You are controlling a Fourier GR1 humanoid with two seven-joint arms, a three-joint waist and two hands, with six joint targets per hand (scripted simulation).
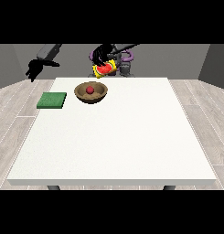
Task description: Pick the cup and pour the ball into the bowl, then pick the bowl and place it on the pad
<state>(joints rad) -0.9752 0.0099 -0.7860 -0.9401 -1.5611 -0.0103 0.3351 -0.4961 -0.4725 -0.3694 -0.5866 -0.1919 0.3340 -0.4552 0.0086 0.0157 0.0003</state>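
Observation:
A brown wooden bowl (91, 94) stands on the white table (113, 137) near its far edge, with a red ball (89, 90) lying inside it. Just behind and above the bowl, a yellow cup (104, 69) with a red watermelon print on its outside hangs tilted, its side facing the camera. The hand at the view's right (100, 56) is curled round the cup, and its arm reaches across from the upper right. A green pad (52, 100) lies flat at the table's far left. The hand at the view's left (34, 70) hangs in the air beyond the table's left corner, fingers relaxed and holding nothing.
The robot's torso (125, 67) stands behind the far edge of the table. Grey walls and a wood-plank floor surround the table. The bowl and pad sit about a hand's width apart.

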